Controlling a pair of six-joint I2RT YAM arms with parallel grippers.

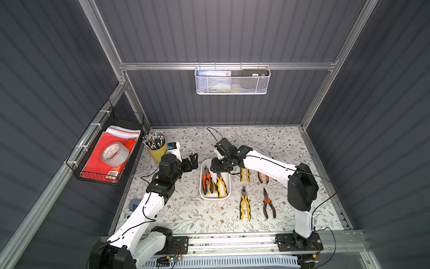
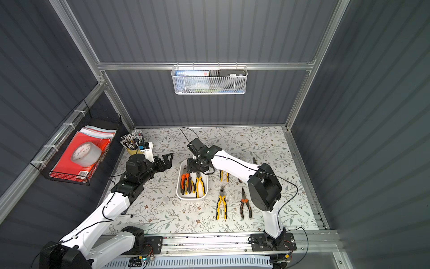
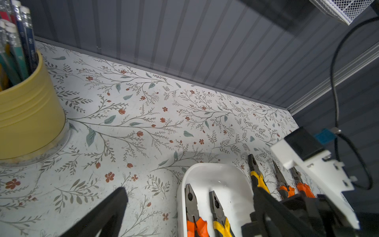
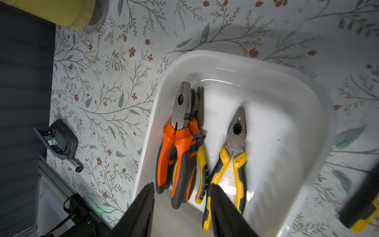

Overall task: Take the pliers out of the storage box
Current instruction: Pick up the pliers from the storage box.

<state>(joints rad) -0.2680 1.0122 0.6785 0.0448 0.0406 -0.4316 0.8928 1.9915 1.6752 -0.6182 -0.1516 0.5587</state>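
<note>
The right gripper (image 4: 182,185) hung above the white storage box (image 4: 276,98), its two black fingers (image 4: 143,205) parted with a clear gap and clamped on nothing. The handle ends of stacked orange-and-black pliers (image 4: 182,139) showed in that gap, and whether a finger touched them could not be told. Apart from that stack, yellow-and-black combination pliers (image 4: 235,143) lay on the box floor. The left gripper (image 1: 190,160) hovered over the floral table cover (image 1: 209,219) just beside the box on the robot's left, jaws spread wide and empty. On the cover to the right of the box lay yellow-handled pliers (image 1: 243,198) and long-nosed orange pliers (image 1: 267,201), with three further pairs (image 1: 259,177) beyond them, partly under the right arm. A yellow pencil cup (image 1: 158,152) stood near the far left corner.
</note>
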